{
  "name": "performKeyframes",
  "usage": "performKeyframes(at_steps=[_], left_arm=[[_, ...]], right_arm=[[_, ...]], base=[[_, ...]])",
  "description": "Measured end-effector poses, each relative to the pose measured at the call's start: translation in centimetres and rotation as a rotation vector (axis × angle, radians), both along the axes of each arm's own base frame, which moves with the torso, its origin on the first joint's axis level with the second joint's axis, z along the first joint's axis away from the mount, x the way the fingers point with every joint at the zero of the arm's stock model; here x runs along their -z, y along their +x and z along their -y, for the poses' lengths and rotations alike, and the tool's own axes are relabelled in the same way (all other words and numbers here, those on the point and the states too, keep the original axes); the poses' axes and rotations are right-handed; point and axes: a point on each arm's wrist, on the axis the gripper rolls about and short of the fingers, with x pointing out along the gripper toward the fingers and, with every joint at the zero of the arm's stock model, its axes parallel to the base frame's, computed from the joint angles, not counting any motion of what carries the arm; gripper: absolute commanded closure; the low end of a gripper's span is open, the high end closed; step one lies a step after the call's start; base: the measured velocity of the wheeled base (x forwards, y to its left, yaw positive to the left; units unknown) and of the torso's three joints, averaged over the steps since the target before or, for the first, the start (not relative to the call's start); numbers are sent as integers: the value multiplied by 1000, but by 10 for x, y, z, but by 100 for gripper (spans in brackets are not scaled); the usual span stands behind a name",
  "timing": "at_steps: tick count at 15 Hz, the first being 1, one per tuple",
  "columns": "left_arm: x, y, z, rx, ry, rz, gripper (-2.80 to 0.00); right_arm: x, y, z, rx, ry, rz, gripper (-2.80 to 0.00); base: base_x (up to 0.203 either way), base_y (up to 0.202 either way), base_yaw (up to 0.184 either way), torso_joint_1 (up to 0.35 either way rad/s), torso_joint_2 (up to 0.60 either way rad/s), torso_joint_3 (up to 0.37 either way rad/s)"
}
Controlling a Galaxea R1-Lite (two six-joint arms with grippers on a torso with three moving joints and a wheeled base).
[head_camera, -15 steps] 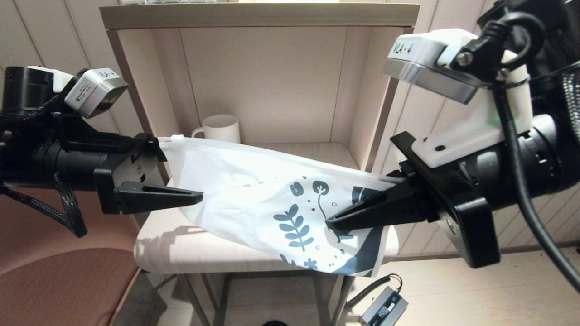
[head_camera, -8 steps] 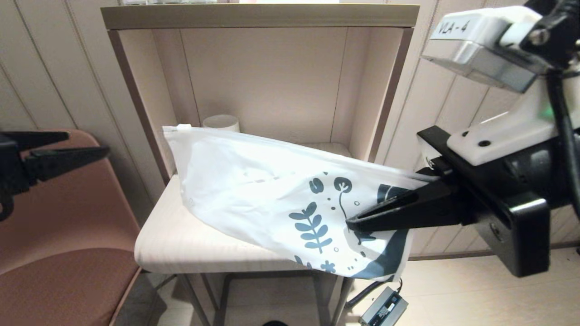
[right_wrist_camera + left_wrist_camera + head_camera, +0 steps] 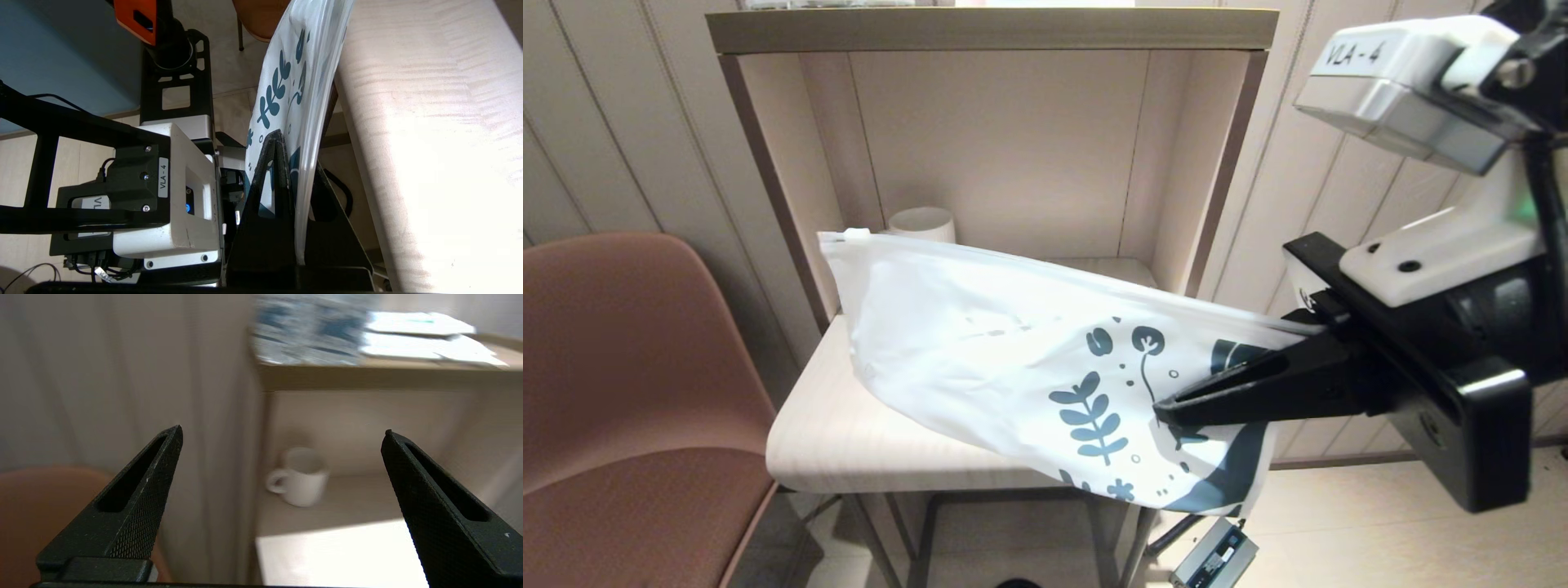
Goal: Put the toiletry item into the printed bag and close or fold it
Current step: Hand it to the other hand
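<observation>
Bag: 1 thin, limp plastic pouch, likely light and slippery; sags across the shelf, printed end overhanging the front edge. Best gripped at the stiffer zip edge by the white slider.
Right gripper: clamped tight on the printed end.
Left gripper: jaws wide apart, empty, facing the mug.
Comb: not visible.

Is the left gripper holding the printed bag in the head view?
No: the printed bag is held only by the right gripper at its patterned end, and the left gripper hangs open elsewhere.
</observation>
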Motion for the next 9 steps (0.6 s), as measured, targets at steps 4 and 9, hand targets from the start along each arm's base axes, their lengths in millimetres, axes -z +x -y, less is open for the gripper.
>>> performKeyframes(at_steps=[4,9], left_arm=[[0,-17,11,244,157,-135,-280],[2,3,9,68,383,-284,-280]], right_arm=[[0,3,-3,4,-4,0,0],[2,6,-5,6,-10,-8,0]], base=[[0,0,0,0,0,0],[0,0,0,0,0,0]])
